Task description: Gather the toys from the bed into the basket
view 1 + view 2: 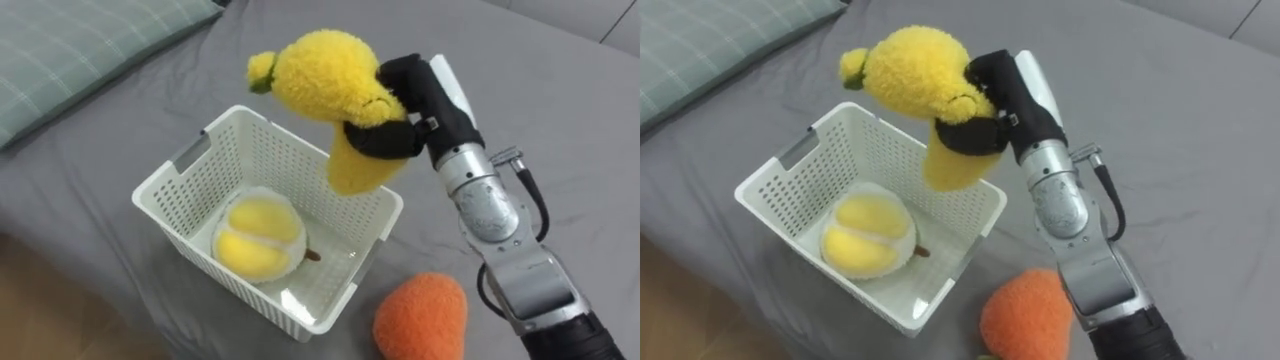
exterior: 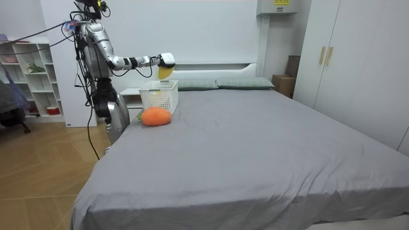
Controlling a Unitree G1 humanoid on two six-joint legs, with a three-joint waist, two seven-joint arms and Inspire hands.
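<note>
Yellow plush toy (image 1: 325,90): hanging above the basket's far corner, gripped round its middle.
Robot hand, right (image 1: 408,100): reaching in from 4 o'clock, fingers curling tight round the yellow plush toy.
White basket (image 1: 190,165): sitting on the grey bed (image 1: 560,120), holding a round yellow toy (image 1: 258,238).
Orange toy (image 1: 422,318): lying just beside the basket, at its 4 o'clock.
Robot: standing at the bedside near the pillows (image 2: 217,84).

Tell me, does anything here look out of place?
Nothing spilled or damaged. Only the orange plush toy lies loose on the bed beside the white basket, while the right hand holds a yellow plush toy above it.
</note>
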